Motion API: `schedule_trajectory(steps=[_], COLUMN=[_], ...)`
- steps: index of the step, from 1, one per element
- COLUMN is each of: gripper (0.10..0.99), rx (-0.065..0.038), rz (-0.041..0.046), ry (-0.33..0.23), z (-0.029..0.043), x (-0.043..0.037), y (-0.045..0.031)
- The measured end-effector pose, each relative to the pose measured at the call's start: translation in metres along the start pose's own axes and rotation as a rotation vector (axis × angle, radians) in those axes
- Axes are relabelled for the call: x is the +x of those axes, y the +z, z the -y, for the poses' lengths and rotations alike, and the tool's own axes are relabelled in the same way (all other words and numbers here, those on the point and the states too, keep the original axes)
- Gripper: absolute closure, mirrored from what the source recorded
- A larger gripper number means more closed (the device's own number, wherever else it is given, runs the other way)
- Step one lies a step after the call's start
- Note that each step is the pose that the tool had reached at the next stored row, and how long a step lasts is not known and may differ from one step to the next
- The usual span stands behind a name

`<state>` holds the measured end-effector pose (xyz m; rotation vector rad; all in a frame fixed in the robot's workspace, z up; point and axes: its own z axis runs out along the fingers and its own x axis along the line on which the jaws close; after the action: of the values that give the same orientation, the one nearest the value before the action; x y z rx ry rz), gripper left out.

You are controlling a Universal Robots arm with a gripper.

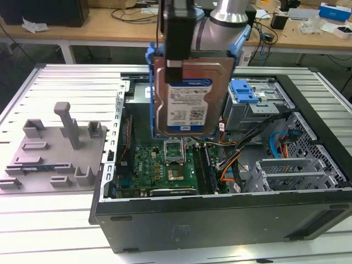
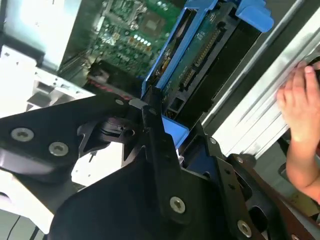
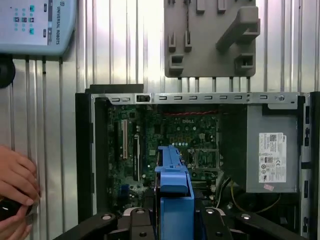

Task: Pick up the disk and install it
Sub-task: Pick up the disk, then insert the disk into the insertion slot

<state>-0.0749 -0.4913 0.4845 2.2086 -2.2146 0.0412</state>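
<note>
In the exterior view the disk (image 1: 187, 96) hangs upright above the open computer case (image 1: 220, 220), its white-and-blue label facing the camera and its blue carrier bracket (image 1: 150, 82) along the edges. My gripper (image 1: 175, 61) is shut on the disk's top edge. In the second wrist view the black fingers (image 2: 152, 117) clamp the blue-framed disk (image 2: 195, 57), with the motherboard (image 2: 135, 25) beyond it. The first wrist view looks down the disk's blue edge (image 3: 174, 185) onto the motherboard (image 3: 170, 140) inside the case.
A drive cage with a blue bracket (image 1: 245, 91) sits at the case's far right, beside cable bundles (image 1: 242, 154). A grey fixture plate (image 1: 55, 148) lies at the exterior view's left. A person's hand (image 2: 300, 100) rests on the ribbed table. A teach pendant (image 3: 35, 25) lies nearby.
</note>
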Motion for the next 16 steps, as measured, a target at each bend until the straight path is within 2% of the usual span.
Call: schedule_trajectory(steps=[3,6,7,8,16], gripper=[0.722,0.722,0.722,0.722,0.722], rx=[0.000,0.000,0.000,0.000,0.000], rz=[0.0000,0.0000,-0.0001,0.0000,0.0000], ry=[0.000,0.000,0.000,0.000,0.000], z=[0.0138,0.0247,0.0306,0.0330,0.0336], x=[0.0094,0.0170,0.0209,0.0227,0.0244], y=[0.0004,0.0007,0.0008,0.0009,0.0010])
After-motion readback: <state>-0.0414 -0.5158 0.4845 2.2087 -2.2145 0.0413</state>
